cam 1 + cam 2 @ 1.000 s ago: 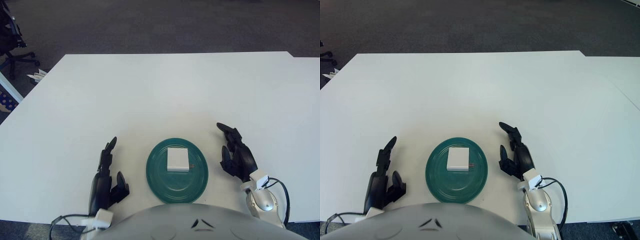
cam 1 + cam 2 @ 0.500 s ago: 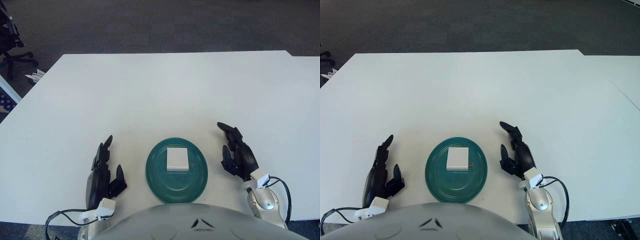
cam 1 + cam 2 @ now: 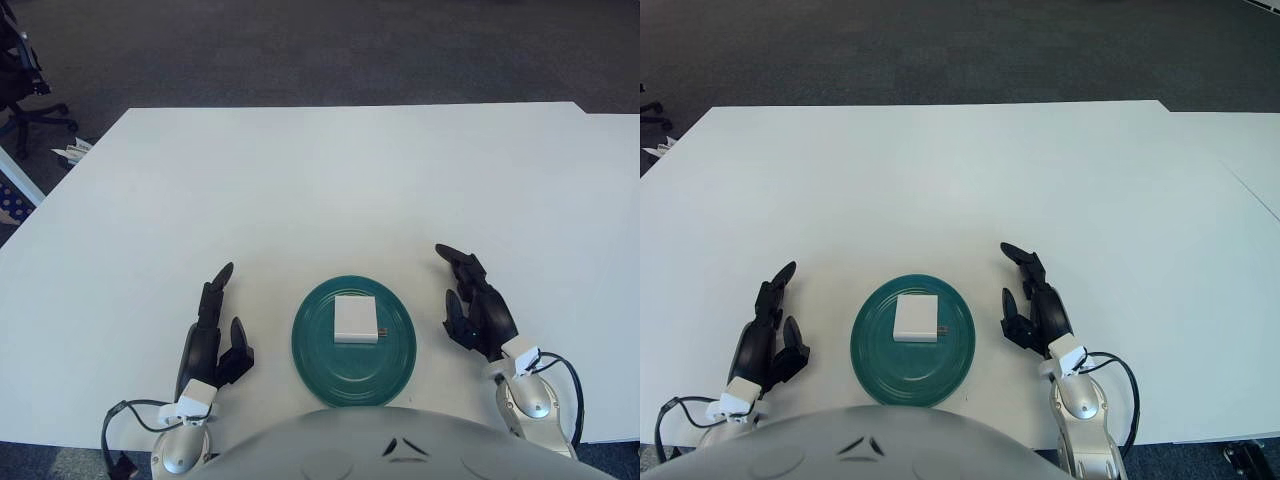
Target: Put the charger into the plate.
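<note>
A white square charger lies flat in the middle of the round dark-green plate

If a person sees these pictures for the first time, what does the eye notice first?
The round dark green plate near the table's front edge stands out, with the small white square charger lying inside it. The black left hand and black right hand rest open on the white table, one on each side of the plate, touching nothing.

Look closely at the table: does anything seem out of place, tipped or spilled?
Nothing stands out. The white charger lies flat inside the green plate, prongs to the right. The left hand and right hand rest open on the table either side.
</note>
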Controlling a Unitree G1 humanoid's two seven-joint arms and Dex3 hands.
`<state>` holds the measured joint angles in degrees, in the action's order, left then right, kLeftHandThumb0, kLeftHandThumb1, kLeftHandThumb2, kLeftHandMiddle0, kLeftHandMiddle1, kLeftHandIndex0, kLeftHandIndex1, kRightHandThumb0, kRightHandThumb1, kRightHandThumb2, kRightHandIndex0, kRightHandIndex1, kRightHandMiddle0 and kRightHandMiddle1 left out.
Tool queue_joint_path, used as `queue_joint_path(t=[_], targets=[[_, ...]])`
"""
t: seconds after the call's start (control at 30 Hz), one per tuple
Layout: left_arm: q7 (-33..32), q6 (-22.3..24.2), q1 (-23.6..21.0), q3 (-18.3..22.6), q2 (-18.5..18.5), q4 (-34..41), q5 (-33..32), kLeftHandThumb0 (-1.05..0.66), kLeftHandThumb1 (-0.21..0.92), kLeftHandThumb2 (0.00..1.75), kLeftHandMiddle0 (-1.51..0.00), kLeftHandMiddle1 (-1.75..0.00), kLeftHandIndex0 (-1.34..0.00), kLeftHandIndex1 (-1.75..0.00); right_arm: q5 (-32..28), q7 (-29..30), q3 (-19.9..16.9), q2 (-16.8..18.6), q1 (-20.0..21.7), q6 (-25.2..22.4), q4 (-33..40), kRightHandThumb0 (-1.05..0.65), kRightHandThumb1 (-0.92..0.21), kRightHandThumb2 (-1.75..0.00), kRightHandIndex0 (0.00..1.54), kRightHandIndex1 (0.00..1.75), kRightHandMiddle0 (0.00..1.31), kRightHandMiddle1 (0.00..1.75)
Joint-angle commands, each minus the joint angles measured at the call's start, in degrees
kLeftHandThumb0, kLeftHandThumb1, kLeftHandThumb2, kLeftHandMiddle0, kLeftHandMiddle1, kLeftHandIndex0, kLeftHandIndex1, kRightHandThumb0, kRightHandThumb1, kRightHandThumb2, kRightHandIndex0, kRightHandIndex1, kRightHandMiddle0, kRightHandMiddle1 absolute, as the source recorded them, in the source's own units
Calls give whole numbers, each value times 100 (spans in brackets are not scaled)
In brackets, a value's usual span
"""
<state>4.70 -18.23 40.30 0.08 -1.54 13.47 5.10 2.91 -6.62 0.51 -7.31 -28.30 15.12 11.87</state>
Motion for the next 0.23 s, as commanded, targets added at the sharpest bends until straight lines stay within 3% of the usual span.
queue_joint_path(t=[0.0, 0.2], targets=[[209, 220, -51, -66, -126, -158, -196, -93, 92, 113, -35, -5, -1, -73, -41, 21, 36, 57, -49, -182, -81, -81, -92, -81, 27, 1, 0, 69], [399, 352, -157, -106, -238, -193, -502, -91, 92, 112, -46, -7, -8, -85, 37, 122, 88, 144, -48, -290, -24, -82, -92, -82, 27, 0, 0, 68]])
